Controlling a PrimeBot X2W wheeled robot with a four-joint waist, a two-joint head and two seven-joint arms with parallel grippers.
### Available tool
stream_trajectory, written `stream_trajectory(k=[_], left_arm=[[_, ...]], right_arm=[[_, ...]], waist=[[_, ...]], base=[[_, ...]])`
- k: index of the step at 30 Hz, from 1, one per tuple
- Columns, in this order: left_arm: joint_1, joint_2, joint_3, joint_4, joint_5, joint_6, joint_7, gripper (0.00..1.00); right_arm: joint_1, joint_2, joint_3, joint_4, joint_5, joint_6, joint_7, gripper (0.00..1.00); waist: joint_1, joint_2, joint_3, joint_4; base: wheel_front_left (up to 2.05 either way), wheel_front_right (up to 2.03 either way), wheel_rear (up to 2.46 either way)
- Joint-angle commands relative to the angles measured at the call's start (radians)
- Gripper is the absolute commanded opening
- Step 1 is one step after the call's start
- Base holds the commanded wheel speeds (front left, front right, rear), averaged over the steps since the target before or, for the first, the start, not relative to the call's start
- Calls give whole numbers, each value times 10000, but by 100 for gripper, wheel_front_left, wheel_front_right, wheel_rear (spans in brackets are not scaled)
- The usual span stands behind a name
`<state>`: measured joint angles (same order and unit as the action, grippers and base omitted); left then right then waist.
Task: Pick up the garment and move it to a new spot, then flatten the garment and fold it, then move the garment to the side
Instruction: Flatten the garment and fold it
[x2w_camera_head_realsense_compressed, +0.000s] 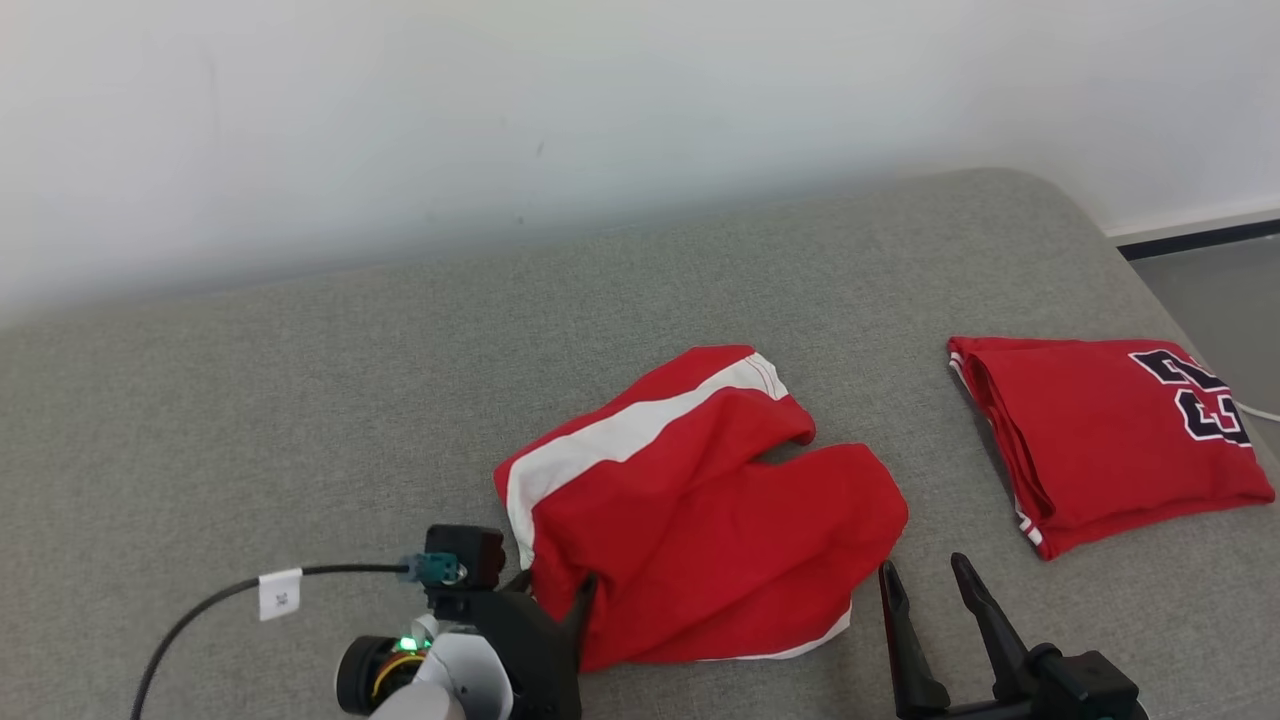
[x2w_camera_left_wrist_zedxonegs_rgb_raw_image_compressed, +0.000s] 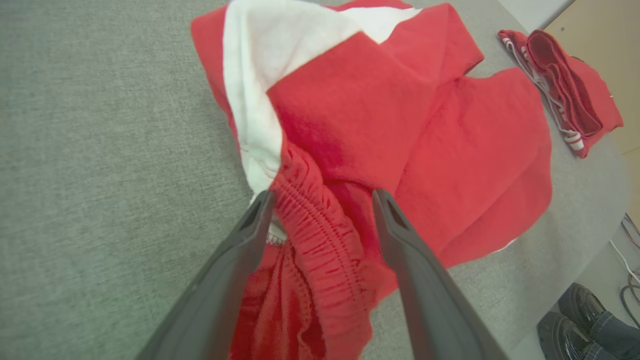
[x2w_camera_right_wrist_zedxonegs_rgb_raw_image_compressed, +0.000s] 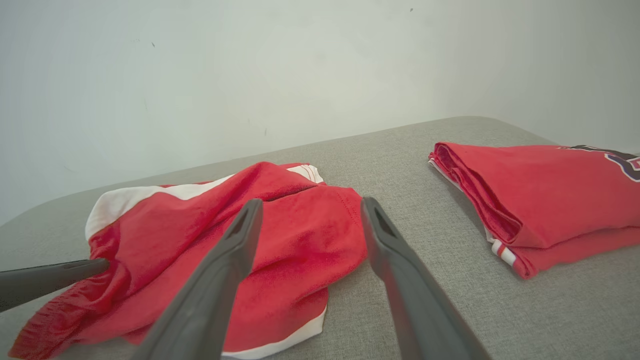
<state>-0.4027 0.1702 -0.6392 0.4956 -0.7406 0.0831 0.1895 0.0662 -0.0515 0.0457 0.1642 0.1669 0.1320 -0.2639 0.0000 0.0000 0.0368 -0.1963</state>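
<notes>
**Red shorts (x2w_camera_head_realsense_compressed: 700, 510) lie crumpled on the grey cushion (x2w_camera_head_realsense_compressed: 300, 400), to the left of the folded red jersey (x2w_camera_head_realsense_compressed: 1110, 440), with both grippers spread wide.**

A strip of bare cushion keeps the shorts apart from the jersey, and their white side stripe lies on the side turned away from it. The left gripper (x2w_camera_left_wrist_zedxonegs_rgb_raw_image_compressed: 324, 196) sits at the edge of the shorts farthest from the jersey. Its jaws are wide and the gathered elastic waistband (x2w_camera_left_wrist_zedxonegs_rgb_raw_image_compressed: 320, 235) lies between the two fingers, not pinched. The right gripper (x2w_camera_head_realsense_compressed: 925, 566) hangs over the strip of cushion between jersey and shorts, at the near edge. Its jaws are just as wide and hold nothing, and its fingers point across the nearer leg of the shorts. In the left wrist view, a person's dark shoes (x2w_camera_left_wrist_zedxonegs_rgb_raw_image_compressed: 575, 320) stand on the floor beyond the cushion's edge, on the jersey's side of the shorts.
</notes>
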Motion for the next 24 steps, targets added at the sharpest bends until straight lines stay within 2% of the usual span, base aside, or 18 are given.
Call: stream_trajectory(k=[1,6,12,24], left_arm=[[-102,36,46,55,-53,-17,39,100],[-419,-46,254,365,-447,-143,397,100],[-711,-142,519,800,-774,120,708,100],[-1149,-541,1011,1198,-1684,-306,877,100]], right_arm=[[-53,27,11,-11,19,-21,-2,100],[-95,27,-11,-29,51,-21,-2,100],[-155,27,0,-49,94,-21,-2,100],[-273,27,54,-51,124,-21,-2,100]], waist=[[0,0,29,-31],[0,0,122,-85],[0,0,227,-120],[0,0,387,-138]], base=[[0,0,0],[0,0,0],[0,0,0],[0,0,0]])
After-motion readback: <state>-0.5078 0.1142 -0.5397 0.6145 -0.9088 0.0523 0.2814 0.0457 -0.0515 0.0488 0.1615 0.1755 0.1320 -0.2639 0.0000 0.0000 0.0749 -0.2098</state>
